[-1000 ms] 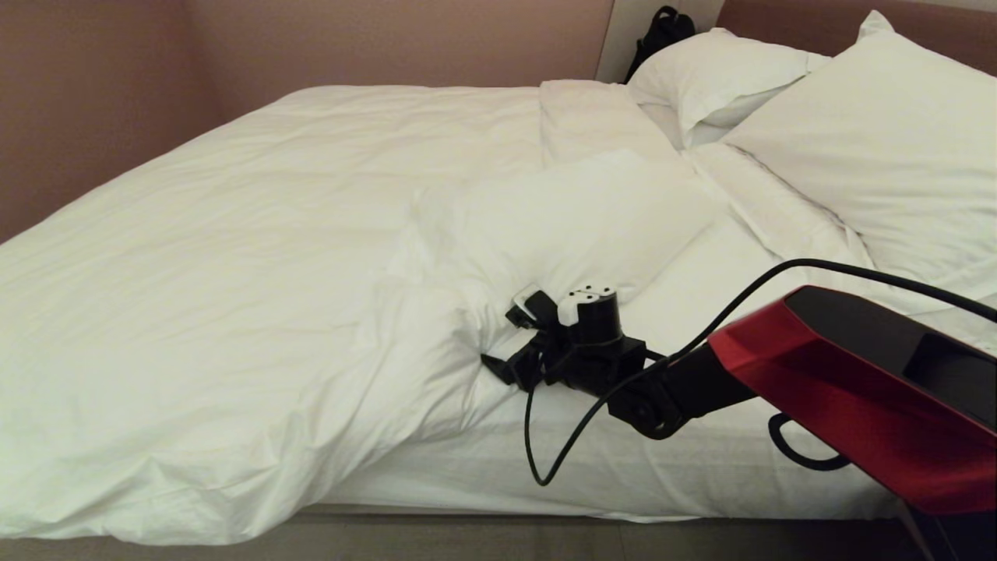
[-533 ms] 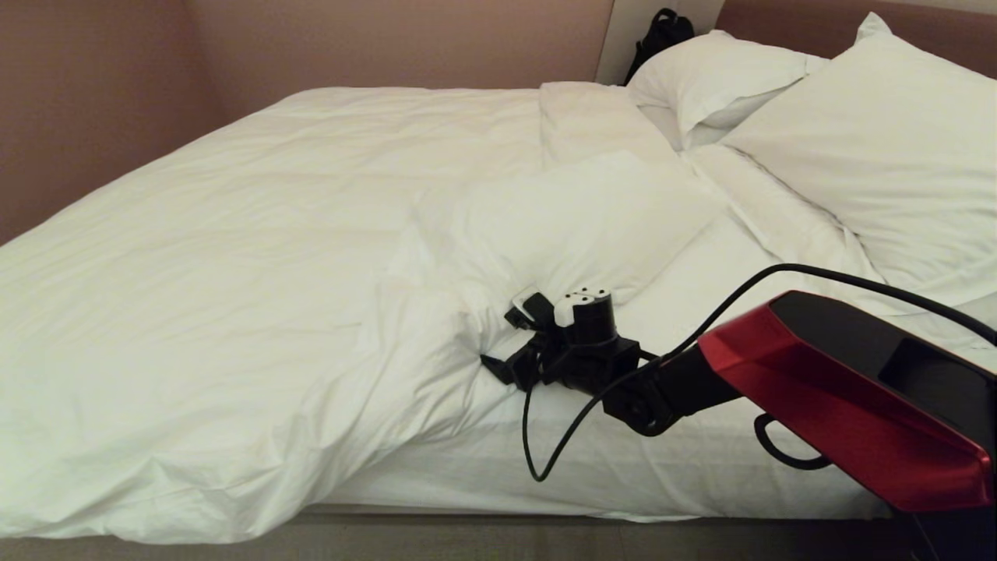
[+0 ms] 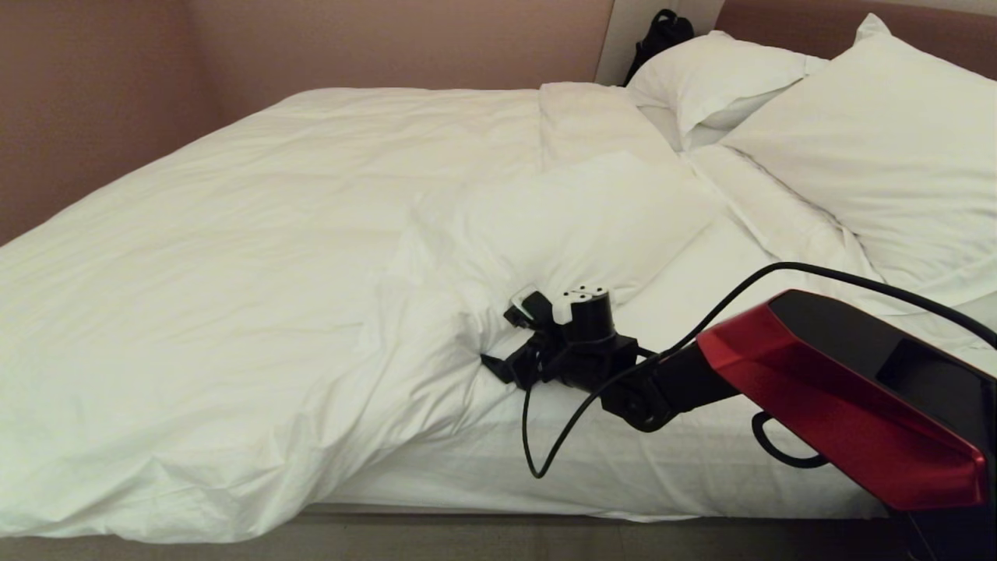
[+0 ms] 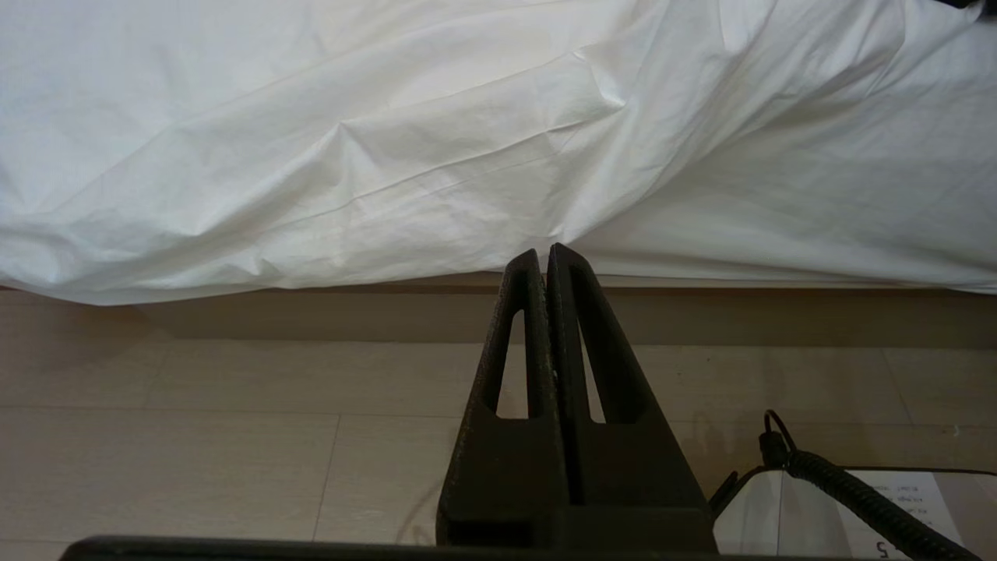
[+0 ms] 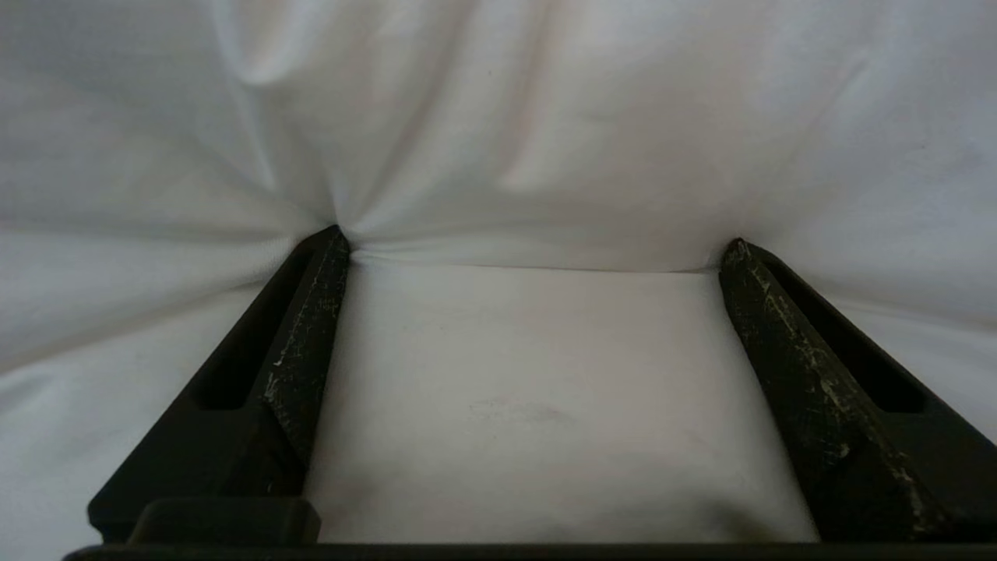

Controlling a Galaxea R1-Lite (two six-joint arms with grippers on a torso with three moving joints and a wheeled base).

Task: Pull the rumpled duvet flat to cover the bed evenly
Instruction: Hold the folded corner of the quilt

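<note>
**Right pincer wide apart at duvet fold, left parked**

Two plump white pillows (image 3: 857, 148) sit at the head end of the wide white-linen bed (image 3: 623, 467); a black bag (image 3: 660, 31) stands behind them. The thick creased white duvet (image 3: 234, 273) covers the foot half, bunched and overhanging the near edge, fitted sheet bare beside it. Right pincer (image 3: 506, 343) reaches low over the near edge, fingers (image 5: 311, 312) spread, tips pressed into the fold. Left pincer (image 4: 545, 261) hangs closed, empty, above the floor (image 4: 234, 436) by the bed's side.

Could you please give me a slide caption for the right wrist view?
Open right gripper pressing its fingertips into the rumpled duvet.
</note>
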